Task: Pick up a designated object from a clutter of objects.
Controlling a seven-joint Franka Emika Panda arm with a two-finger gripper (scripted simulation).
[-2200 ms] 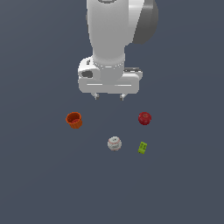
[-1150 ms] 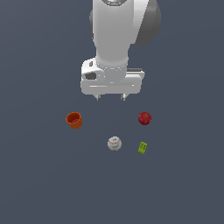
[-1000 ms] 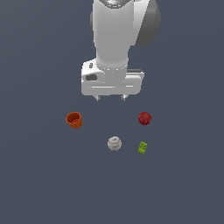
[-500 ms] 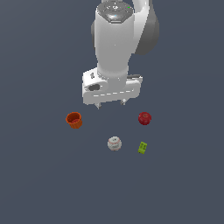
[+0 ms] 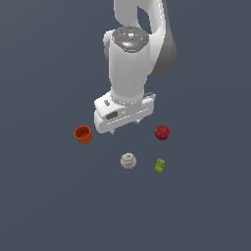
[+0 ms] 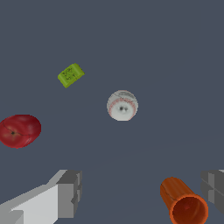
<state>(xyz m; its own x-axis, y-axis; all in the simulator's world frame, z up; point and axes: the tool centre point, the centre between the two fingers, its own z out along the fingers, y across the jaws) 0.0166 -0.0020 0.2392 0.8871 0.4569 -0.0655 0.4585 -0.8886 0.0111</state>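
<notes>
Gripper [image 6: 140,192] hangs above the floor, jaws spread wide, gripping nothing. The cup [image 5: 83,134] sits upright, nothing visible inside. The baseball [image 5: 128,161] lies on the floor between cup and green block [image 5: 160,165], just beside the block, red apple [image 5: 162,132] near.

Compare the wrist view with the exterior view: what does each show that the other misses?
Wrist view only: reddish seams on the small whitish-grey ball. Exterior view only: the white arm over the floor. Both: the open gripper, nothing between its fingertips, that ball, the dark red apple, the orange-red cup, the yellow-green block.
</notes>
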